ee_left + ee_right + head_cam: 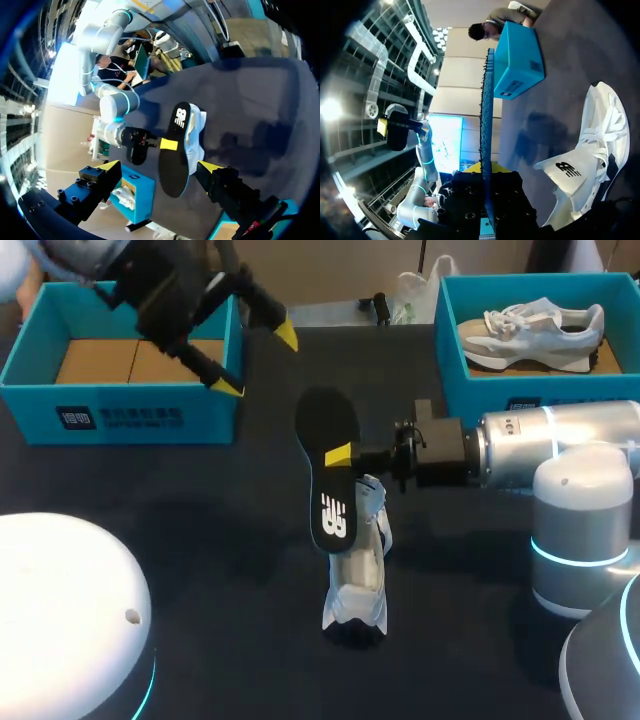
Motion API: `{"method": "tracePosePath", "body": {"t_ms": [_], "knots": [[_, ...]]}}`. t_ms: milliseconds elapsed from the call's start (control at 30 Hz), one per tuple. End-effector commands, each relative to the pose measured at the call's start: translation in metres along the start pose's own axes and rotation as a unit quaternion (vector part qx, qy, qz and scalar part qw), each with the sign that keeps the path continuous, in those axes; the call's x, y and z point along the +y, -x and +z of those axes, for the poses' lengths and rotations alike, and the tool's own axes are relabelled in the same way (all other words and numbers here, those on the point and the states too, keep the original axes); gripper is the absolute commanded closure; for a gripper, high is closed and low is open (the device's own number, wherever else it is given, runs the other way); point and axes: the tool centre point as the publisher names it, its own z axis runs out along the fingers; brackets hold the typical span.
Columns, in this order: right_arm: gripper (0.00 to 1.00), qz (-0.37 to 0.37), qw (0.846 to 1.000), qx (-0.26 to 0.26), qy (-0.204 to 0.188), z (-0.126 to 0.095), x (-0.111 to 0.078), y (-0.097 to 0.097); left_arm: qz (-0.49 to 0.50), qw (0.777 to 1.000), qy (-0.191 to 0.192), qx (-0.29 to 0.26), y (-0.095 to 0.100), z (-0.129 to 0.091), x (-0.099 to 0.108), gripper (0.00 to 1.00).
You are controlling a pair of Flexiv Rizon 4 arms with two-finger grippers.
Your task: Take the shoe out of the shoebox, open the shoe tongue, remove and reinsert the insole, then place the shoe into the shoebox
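The shoe [358, 585], white with loose laces, sits on the dark table [200, 540] near its middle, outside both boxes. The black insole [328, 430] is out of it and is held roughly flat above the table. Its logo end is by the shoe's opening; whether the 2 touch cannot be told. The right arm comes in level from the right, and the right gripper [345, 455] is clamped on the insole about midway along, 1 yellow-tipped finger on each face. The left arm is raised at the far left. The left gripper [257, 362] hangs over the near right corner of the left shoebox [120, 415] with its 2 fingers spread wide and nothing between them. In the left wrist view it looks down on the insole and shoe. The insole carries a white logo near 1 end. The left shoebox, with brown cardboard inside, has small white print on its front, too small to read. The right shoebox [470, 390] holds a second shoe [530, 335], grey and white.
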Motion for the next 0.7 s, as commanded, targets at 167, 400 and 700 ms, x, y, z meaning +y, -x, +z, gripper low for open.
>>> {"method": "tracePosePath", "body": {"t_ms": [167,400,700], "knots": [[1.00,0.000,1.000,-0.001,0.001,0.002,-0.001,0.000,-0.005,0.986,-0.030,0.161,0.012,0.016,0.021,0.00],[1.00,0.000,1.000,-0.001,0.001,0.002,-0.001,0.000,-0.004,0.982,-0.027,0.186,0.017,0.024,0.026,0.00],[1.00,0.000,1.000,-0.001,0.001,0.002,-0.001,0.000,-0.002,0.967,-0.031,0.254,0.034,0.033,0.031,0.00]]}}
